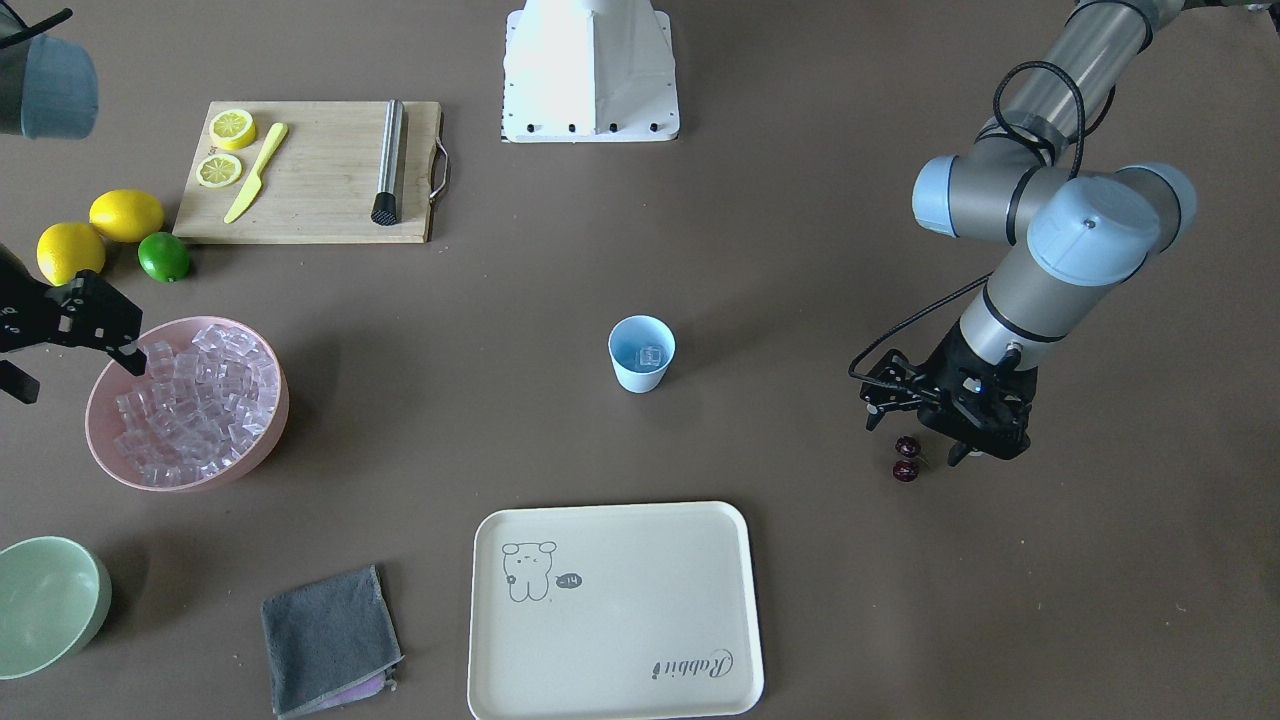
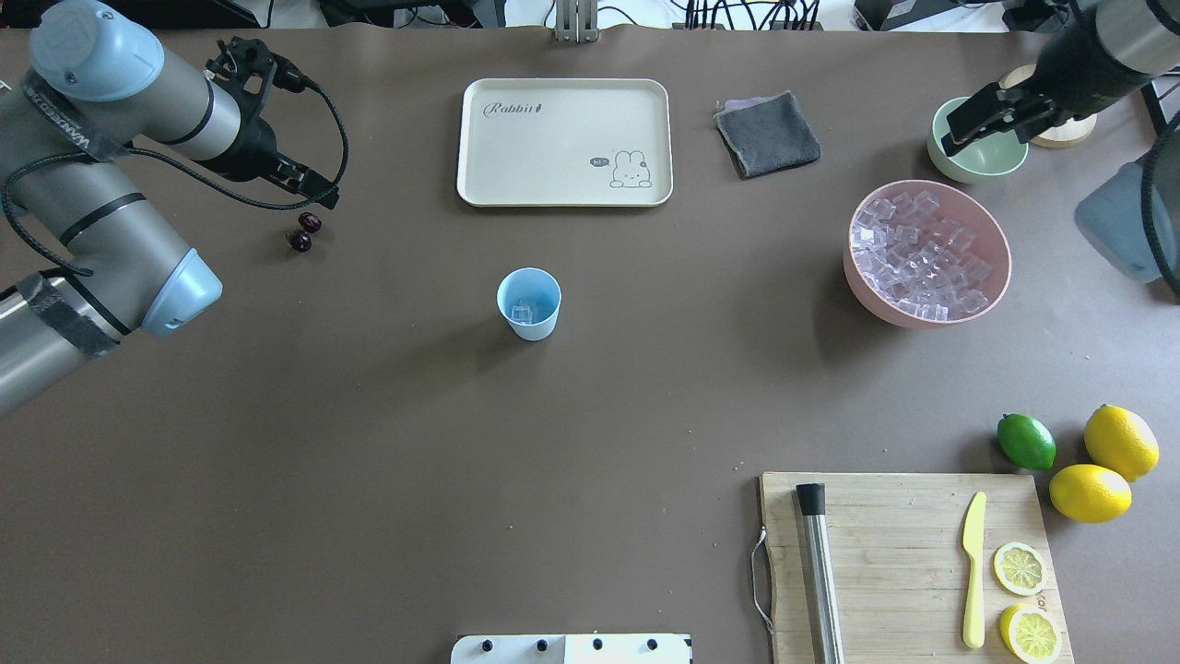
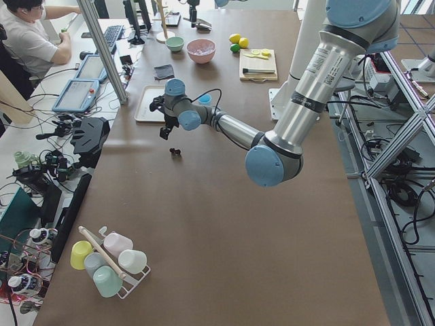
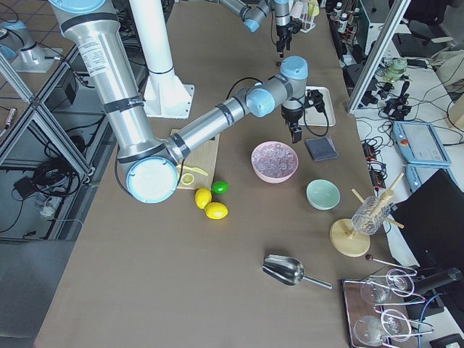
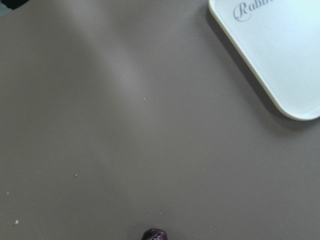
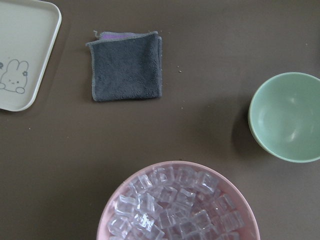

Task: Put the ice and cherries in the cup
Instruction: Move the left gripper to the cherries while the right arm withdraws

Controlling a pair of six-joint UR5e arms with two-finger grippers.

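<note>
The pale blue cup [image 1: 641,352] [image 2: 529,302] stands mid-table with one ice cube [image 2: 522,314] in it. More ice [image 1: 195,400] [image 6: 175,210] fills the pink bowl [image 2: 867,277]. The dark cherries [image 1: 906,458] [image 2: 304,231] lie on the table and show at the bottom edge of the left wrist view [image 5: 155,234]. My left gripper [image 1: 975,455] [image 2: 309,184] hangs just above and beside them, apart from them; it looks open and holds nothing. Raised above the pink bowl's rim, my right gripper [image 1: 75,370] [image 2: 986,124] is open and holds nothing.
A cream tray [image 2: 564,140] and a grey cloth [image 2: 767,134] lie beyond the cup. A mint bowl [image 2: 977,157] stands near the pink bowl. Cutting board [image 2: 908,563] with lemon slices, knife and steel rod; lemons [image 2: 1106,466] and a lime [image 2: 1026,441] beside it. A person sits at a side desk [image 3: 30,41].
</note>
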